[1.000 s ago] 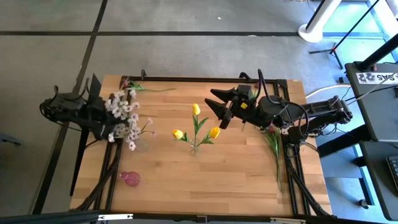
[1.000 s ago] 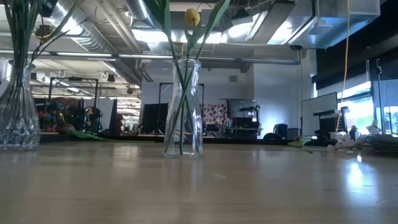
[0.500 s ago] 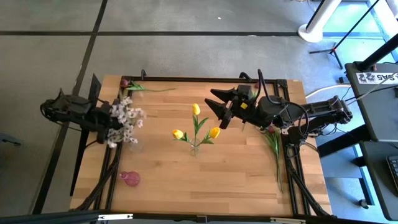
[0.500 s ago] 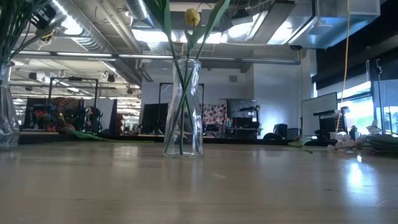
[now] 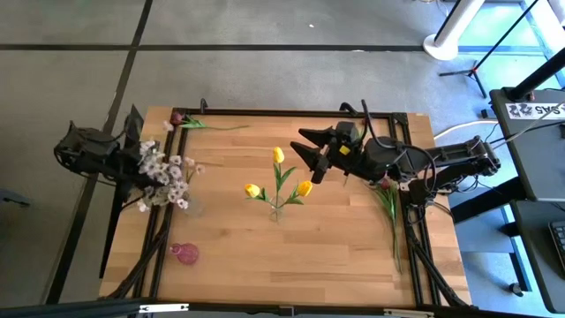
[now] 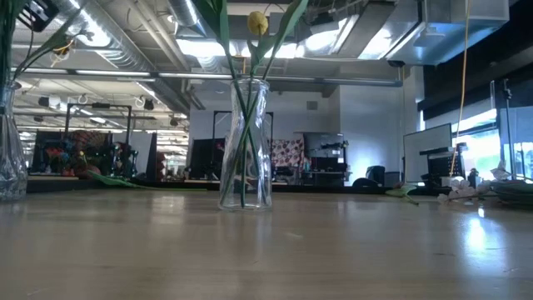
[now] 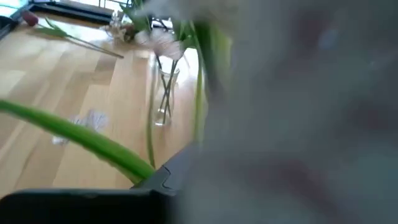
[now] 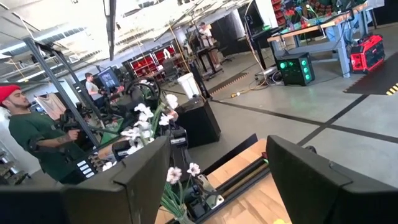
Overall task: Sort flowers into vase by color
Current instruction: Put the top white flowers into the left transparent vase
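A bunch of white-pink blossom sprays (image 5: 163,172) sits at my left gripper (image 5: 134,168) near the table's left edge, and its stems run down toward a clear glass vase (image 5: 192,208) (image 6: 8,162). The left gripper is opening around the sprays. Three yellow tulips (image 5: 278,156) stand in a second clear vase (image 6: 246,142) at mid-table. My right gripper (image 5: 305,146) (image 8: 217,186) hangs open above the table, far-right of the tulips, touching nothing. One dark red bloom (image 5: 177,117) lies along the far edge. Another (image 5: 385,185) lies on the right side. My left gripper is letting go of the white-pink sprays at their green stems (image 7: 124,158), just below the blossom heads. It comes level from the table's left. Blurred blossoms close to the wrist camera hide the fingers. The stems slant from the gripper down toward the glass vase.
A small pink vase (image 5: 185,254) stands near the front left. Bare wood lies between the tulip vase and the near edge. A person in a green shirt (image 8: 37,143) stands in the room beyond the table.
My left gripper has drawn back toward the table's left edge, taking the blossom bunch with it. The left glass vase has shifted leftward in the low view and now shows only at the picture's edge.
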